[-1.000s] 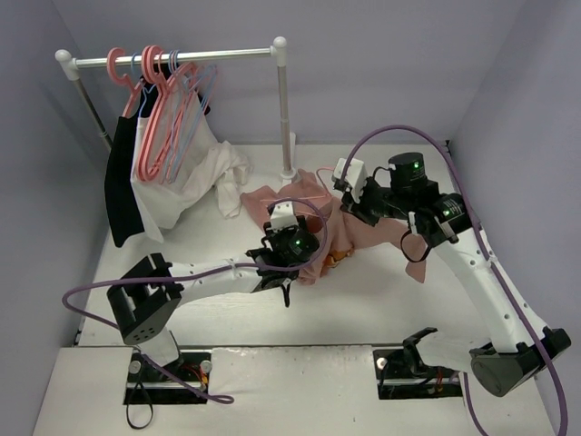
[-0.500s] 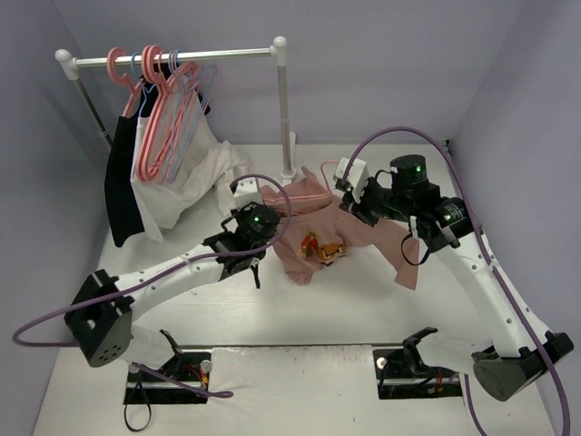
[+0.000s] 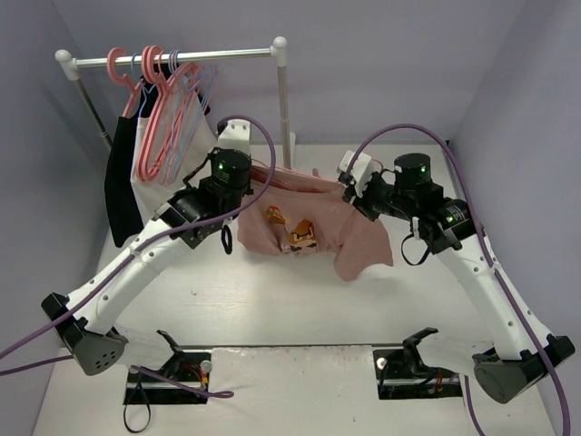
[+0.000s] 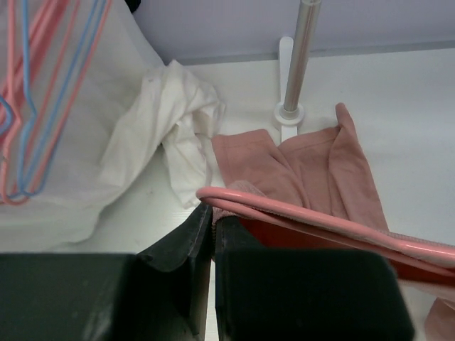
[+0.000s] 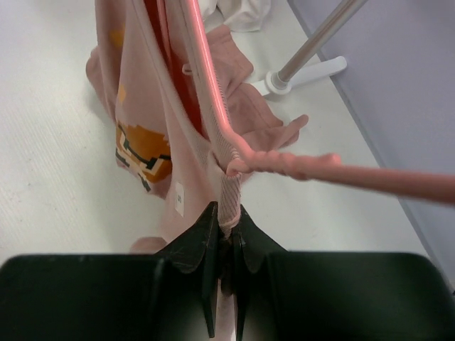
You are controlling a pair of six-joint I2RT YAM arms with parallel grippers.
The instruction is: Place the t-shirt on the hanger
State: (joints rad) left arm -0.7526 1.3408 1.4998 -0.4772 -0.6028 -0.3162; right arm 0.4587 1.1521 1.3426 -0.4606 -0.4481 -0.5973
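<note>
Lighting: bright, even, diffuse, from overhead; no glare

Shadows: soft and faint on the white surface point(image 3: 300, 309), a little deeper below the t-shirt point(image 3: 309, 227)

Top view: sharp throughout

Left wrist view: left end effector point(image 4: 212, 220) dark, underexposed and out of focus; cloth and surface beyond it crisp

Right wrist view: right end effector point(image 5: 226, 213) a soft black mass; hanger point(image 5: 207, 71) just ahead of it slightly blurred, surface beyond it clear

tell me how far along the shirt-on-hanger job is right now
Done: the hanger is already threaded half inside the t-shirt, its twisted neck out at the collar. In hand: the left gripper pinches fabric at one hanger end, the right gripper the collar ribbing, shirt spread between them. Left: probably settle both shoulders evenly over the hanger and let go.
</note>
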